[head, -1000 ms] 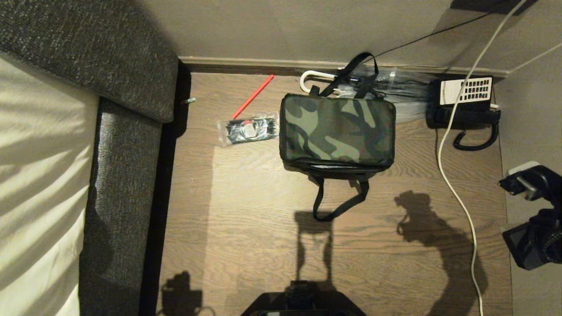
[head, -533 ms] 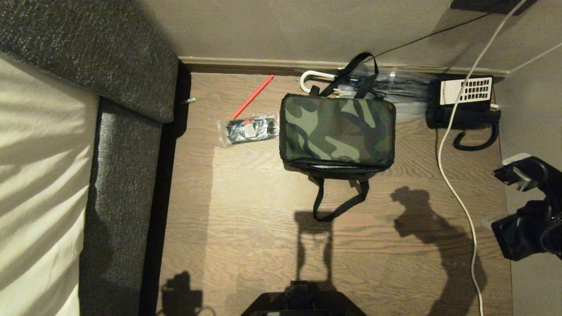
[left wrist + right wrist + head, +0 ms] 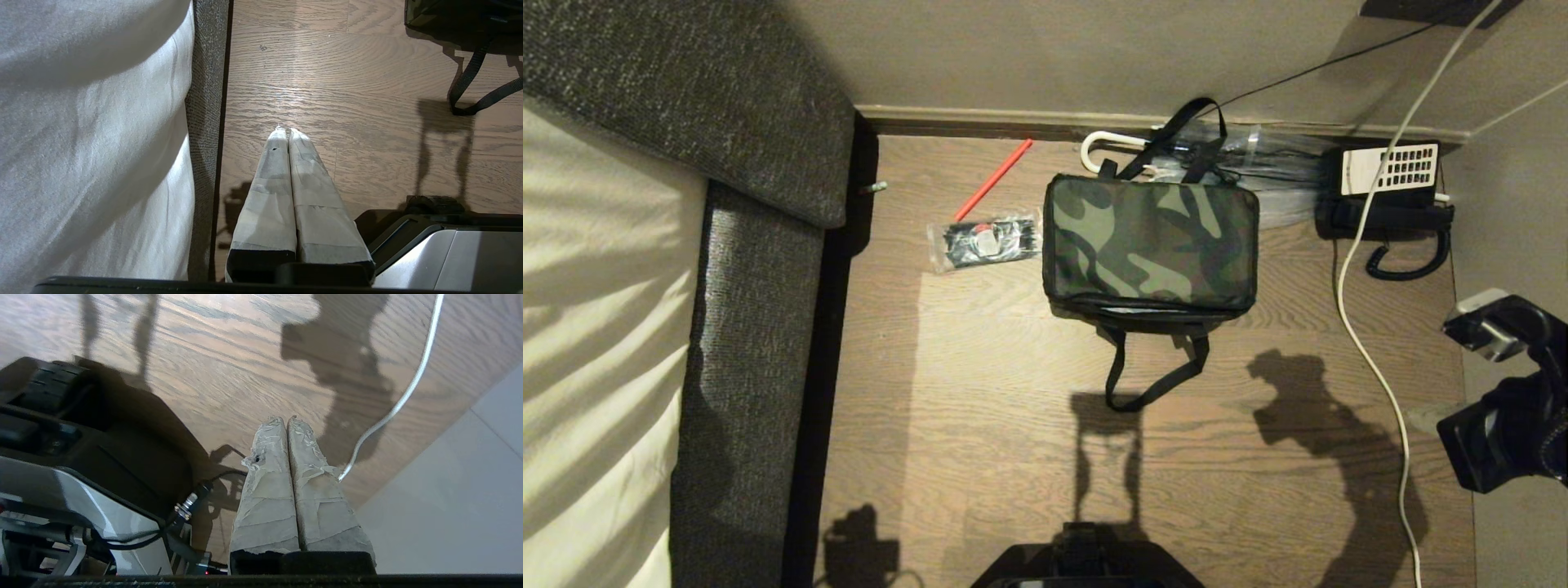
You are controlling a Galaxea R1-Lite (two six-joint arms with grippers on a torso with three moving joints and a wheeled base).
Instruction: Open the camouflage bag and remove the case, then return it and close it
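Note:
The camouflage bag (image 3: 1150,245) lies flat on the wood floor near the back wall, its lid down. One black loop handle (image 3: 1152,380) trails toward me and the other runs back to the wall. The case is hidden. My right arm (image 3: 1503,408) hangs at the far right edge, well away from the bag. Its gripper (image 3: 286,419) is shut on nothing above the floor, next to a white cable (image 3: 392,408). My left gripper (image 3: 284,130) is also shut and empty, low beside the sofa. The bag's corner (image 3: 457,16) and handle (image 3: 470,81) show far ahead of it.
A grey sofa with a white cushion (image 3: 621,310) fills the left side. A clear packet of black items (image 3: 984,239) and a red stick (image 3: 995,178) lie left of the bag. A desk phone (image 3: 1388,188), a white cable (image 3: 1372,359) and an umbrella (image 3: 1192,155) are at the back right.
My right arm has shifted a little to the left and farther from me, and its shadow on the floor moved with it. The bag and my left gripper have not moved.

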